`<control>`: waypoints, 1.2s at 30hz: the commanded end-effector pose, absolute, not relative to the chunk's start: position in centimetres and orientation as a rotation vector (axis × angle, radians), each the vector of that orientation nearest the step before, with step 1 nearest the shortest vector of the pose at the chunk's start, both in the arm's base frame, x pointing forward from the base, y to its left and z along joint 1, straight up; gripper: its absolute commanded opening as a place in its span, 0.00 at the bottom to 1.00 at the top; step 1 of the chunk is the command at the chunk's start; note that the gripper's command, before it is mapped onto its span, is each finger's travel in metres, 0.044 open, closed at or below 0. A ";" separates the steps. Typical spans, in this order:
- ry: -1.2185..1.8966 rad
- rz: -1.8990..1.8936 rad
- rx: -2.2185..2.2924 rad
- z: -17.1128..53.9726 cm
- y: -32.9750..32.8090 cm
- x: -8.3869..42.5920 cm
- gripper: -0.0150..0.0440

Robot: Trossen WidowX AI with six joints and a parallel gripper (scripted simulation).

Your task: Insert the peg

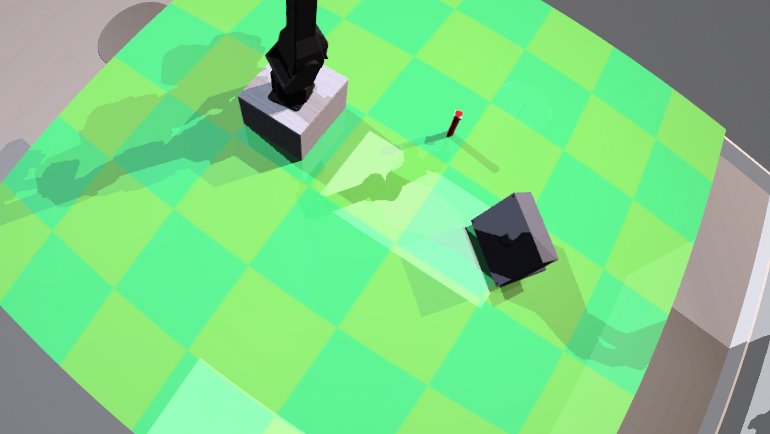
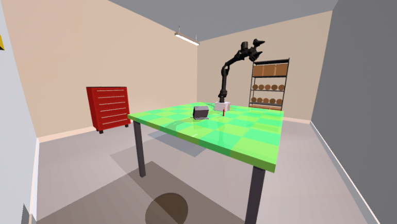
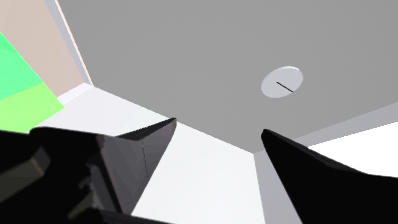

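Note:
A thin red peg (image 1: 454,125) (image 2: 223,112) stands upright on the checkered green table (image 1: 291,280) (image 2: 250,132). A dark grey block with a sloped panel (image 1: 498,218) (image 2: 200,112) stands on the table; its hole (image 1: 505,240) is a small dark spot near the middle of the face, partly in shadow, and its shape cannot be made out. My gripper (image 2: 262,47) (image 3: 218,127) is open and empty, high above the table and far from both peg and panel. It is out of view in the top view. The wrist view shows neither peg nor panel.
The arm's base sits on a pale block (image 1: 323,102) (image 2: 221,106) beyond the peg. A red drawer cabinet (image 2: 111,108) and a shelf rack (image 2: 269,76) stand on the floor away from the table. A round white disc on the wall shows in the wrist view.

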State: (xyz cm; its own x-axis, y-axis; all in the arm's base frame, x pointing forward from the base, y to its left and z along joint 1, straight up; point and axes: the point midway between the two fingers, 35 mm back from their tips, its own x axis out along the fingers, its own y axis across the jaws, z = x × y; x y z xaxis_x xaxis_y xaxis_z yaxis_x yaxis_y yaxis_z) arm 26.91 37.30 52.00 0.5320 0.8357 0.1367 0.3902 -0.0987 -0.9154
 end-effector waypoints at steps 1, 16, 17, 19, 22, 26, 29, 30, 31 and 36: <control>-0.923 0.615 -1.734 48.1 37.3 29.1 1.00; -0.437 0.911 -1.772 34.1 33.5 35.2 1.00; -0.402 0.927 -1.771 33.2 33.1 35.5 1.00; -0.332 0.960 -1.766 31.3 32.3 35.9 1.00; -0.225 1.005 -1.756 28.6 30.9 36.5 1.00; -0.079 1.061 -1.736 25.1 28.9 36.9 1.00; 0.031 1.098 -1.716 22.6 27.3 37.1 1.00; 0.068 1.110 -1.708 21.7 26.8 37.1 1.00; 0.105 1.121 -1.700 20.9 26.2 37.0 1.00; 0.291 1.173 -1.653 17.0 23.3 36.6 1.00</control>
State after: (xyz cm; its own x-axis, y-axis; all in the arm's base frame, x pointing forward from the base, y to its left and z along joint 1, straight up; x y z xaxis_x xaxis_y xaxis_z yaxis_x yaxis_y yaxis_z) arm 36.92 24.98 19.52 0.5344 0.3952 -0.7471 -0.6041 -0.4397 -0.6647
